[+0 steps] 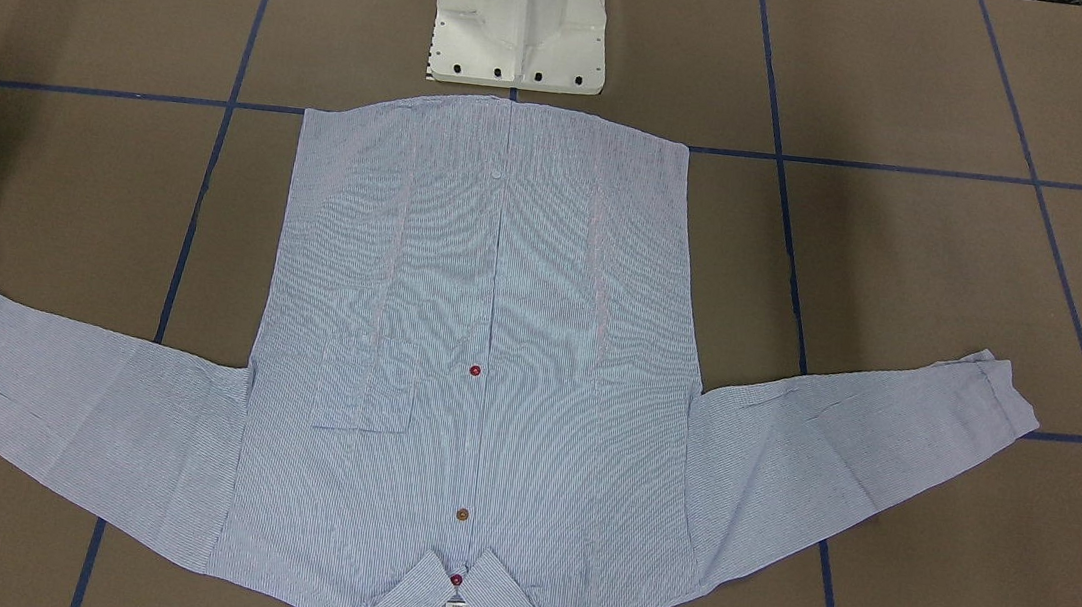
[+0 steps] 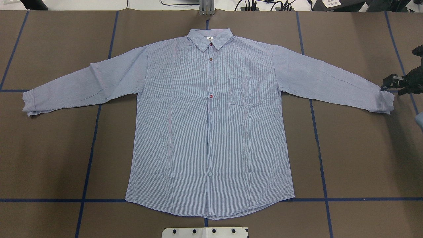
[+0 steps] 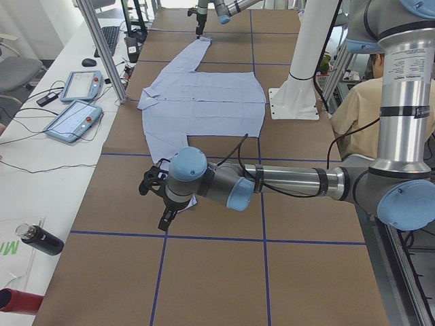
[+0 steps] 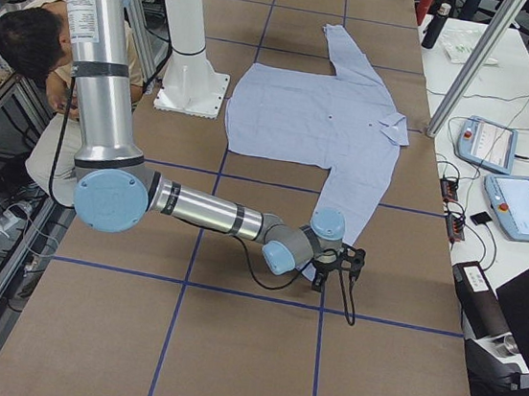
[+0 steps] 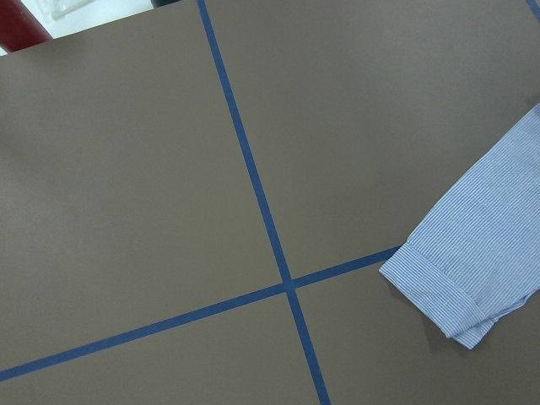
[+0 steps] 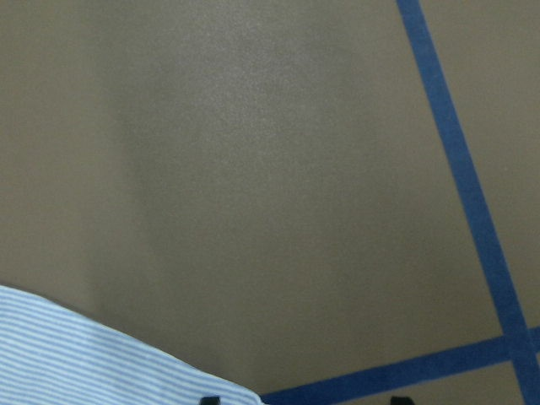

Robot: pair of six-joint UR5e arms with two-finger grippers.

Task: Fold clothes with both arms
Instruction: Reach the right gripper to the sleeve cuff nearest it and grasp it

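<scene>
In the middle of the table [image 2: 49,158], find the shirt [image 2: 211,132]: spread flat, front up, buttoned, with the collar [image 2: 210,38] at the side far from the pedestal [image 2: 205,232] and the hem close to it, both sleeves stretched out sideways. No fold to see yet, so probably at the very start, before taking the sleeves. Just beside the end of the right cuff [image 2: 385,100], notice the right gripper [image 2: 389,84], low over the table and holding nothing, with fingertips [image 6: 211,401] well apart at the bottom edge of the right wrist view, one of them at the border of the striped cloth. For the left gripper [image 3: 156,200], fingertips wide apart too: seen only from the left side camera, well above the table and near the left cuff [image 2: 29,104]. In the left wrist view, only this cuff at the lower right, no fingers. Some dangers from here, as a judgement. Easy to pinch only the upper layer of a cuff, because of thin cloth lying tight on the paper, and then to lose it during lifting. Easy also to push the edge into wrinkles by coming down on it instead of around it. On the left, seemingly a little aside from the cuff, possible to close on nothing. With unequal pulling on the two sleeves, possible to drag the body sideways and spoil the flat layout.
</scene>
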